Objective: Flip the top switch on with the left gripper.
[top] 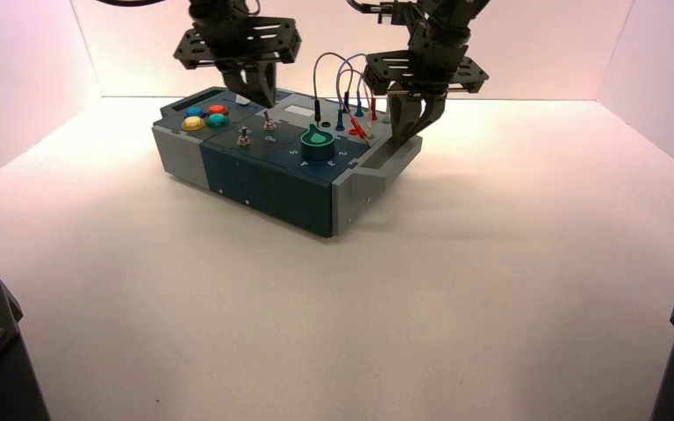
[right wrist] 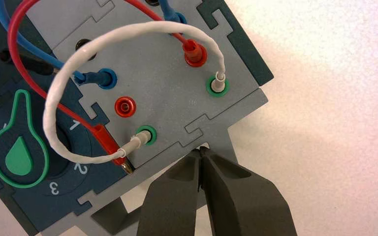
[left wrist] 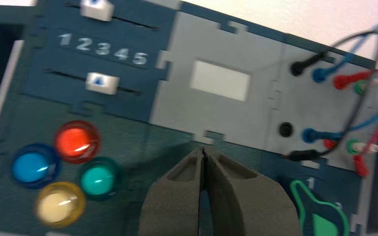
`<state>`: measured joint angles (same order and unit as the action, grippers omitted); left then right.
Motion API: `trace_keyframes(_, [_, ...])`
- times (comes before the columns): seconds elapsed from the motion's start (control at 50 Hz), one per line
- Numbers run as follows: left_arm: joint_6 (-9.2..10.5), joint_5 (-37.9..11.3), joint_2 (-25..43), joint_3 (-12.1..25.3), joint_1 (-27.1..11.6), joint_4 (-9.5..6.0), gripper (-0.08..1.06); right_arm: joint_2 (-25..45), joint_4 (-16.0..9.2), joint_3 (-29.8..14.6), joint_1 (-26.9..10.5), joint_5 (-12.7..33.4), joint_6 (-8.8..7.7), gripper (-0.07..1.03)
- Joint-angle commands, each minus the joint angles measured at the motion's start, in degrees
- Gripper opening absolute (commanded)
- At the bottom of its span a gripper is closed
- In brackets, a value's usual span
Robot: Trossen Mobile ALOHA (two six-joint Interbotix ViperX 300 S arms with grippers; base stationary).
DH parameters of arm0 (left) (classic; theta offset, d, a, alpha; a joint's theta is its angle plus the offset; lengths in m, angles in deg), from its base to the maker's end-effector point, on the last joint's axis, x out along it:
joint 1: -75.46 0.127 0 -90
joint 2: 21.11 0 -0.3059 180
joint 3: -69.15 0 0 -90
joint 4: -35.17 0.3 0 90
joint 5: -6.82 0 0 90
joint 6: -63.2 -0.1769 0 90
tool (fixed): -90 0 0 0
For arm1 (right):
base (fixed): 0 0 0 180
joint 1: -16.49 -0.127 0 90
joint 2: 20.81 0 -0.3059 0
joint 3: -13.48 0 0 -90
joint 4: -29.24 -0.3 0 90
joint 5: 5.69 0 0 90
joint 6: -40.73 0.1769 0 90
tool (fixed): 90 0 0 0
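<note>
The top switch (top: 268,121), a small metal toggle, stands on the dark blue panel in the middle of the box (top: 228,171). A second toggle (top: 244,138) sits nearer the front. My left gripper (top: 265,98) hangs just above and behind the top switch, fingers pressed together and holding nothing. In the left wrist view its tips (left wrist: 203,150) point at the seam between the blue and grey panels, and the switch is hidden under the fingers (left wrist: 177,196). My right gripper (top: 402,136) is shut at the box's right edge (right wrist: 203,150).
Red (left wrist: 77,141), blue (left wrist: 32,165), green (left wrist: 98,179) and yellow (left wrist: 59,203) buttons lie beside the left gripper. Two white sliders (left wrist: 102,82) flank a 1-to-5 scale. A green knob (top: 318,145) and looping wires (top: 342,79) occupy the box's right half.
</note>
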<state>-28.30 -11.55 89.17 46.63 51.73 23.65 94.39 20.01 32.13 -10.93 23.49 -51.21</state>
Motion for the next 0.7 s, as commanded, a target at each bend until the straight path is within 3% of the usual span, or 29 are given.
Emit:
trace_keyframes(0.02, [-0.09, 0.3, -2.5, 0.2, 1.0, 0.18, -0.03, -0.4, 0.1, -1.1, 0.2, -0.4, 0.00, -0.02])
trace_keyframes(0.7, [0.26, 0.4, -0.9, -1.1, 0.7, -0.26, -0.03, 0.4, 0.1, -1.4, 0.3, -0.4, 0.00, -0.02])
